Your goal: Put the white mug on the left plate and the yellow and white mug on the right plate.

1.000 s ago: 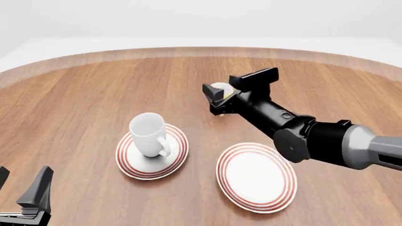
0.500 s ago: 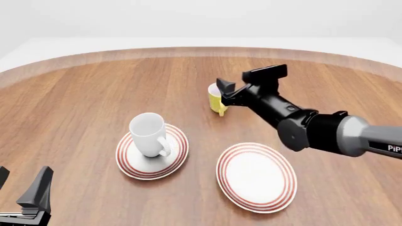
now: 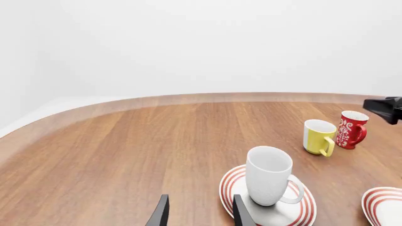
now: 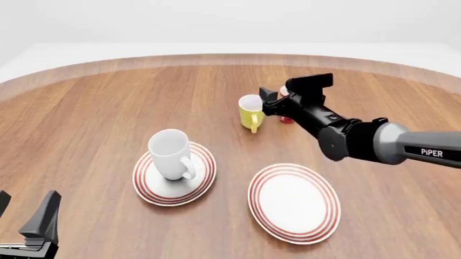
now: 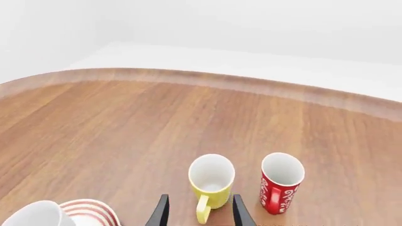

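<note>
Your white mug (image 4: 171, 154) stood upright on the left plate (image 4: 146, 184), its handle turned toward the near side of the tabletop (image 4: 108, 108) and a little to the right. The right plate (image 4: 293, 202) lay bare, just right of the left one and a little nearer to you, the two plates apart.

The yellow and white mug (image 4: 251, 112) sat upright on the wood, farther out than both plates, with its handle pointing back toward the arms. A red cup (image 5: 280, 182) with white lettering stood just beside it on the right, the two close but not touching; in the front view your right arm hid most of that cup.

Your right tool (image 5: 196, 212) hung above and just to the right of the yellow and white mug. Its two dark fingers (image 5: 160, 213) were spread with a clear gap between them, and in the right wrist view the mug's handle lay in line with that gap. Nothing was clamped between them, and they touched neither cup.

Your left tool (image 3: 199, 215) sat low at the near left corner of the tabletop, well apart from the white mug. Its fingers (image 3: 159, 214) also stood parted and held nothing; the left wrist view looked over the white mug on its plate toward the two smaller cups beyond.
</note>
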Motion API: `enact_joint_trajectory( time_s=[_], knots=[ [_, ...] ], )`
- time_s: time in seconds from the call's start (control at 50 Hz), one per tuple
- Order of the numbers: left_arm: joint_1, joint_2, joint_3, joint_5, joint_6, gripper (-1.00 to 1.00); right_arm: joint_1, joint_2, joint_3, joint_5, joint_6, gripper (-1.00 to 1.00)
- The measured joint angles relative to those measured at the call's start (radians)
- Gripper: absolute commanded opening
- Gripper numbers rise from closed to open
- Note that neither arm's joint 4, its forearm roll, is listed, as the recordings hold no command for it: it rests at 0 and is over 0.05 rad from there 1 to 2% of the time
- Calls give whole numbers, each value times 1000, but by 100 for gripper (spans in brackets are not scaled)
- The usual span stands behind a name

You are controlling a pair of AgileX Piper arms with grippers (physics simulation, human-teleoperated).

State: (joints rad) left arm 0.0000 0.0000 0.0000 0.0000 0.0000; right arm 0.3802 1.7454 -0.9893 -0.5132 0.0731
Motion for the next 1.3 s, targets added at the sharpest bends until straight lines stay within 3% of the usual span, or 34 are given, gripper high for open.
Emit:
enact_joint_trajectory(
  time_s=[1.3],
  knots=[
    [0, 0, 0, 0, 0, 100, -16, 226, -256, 189, 72, 100]
  ],
)
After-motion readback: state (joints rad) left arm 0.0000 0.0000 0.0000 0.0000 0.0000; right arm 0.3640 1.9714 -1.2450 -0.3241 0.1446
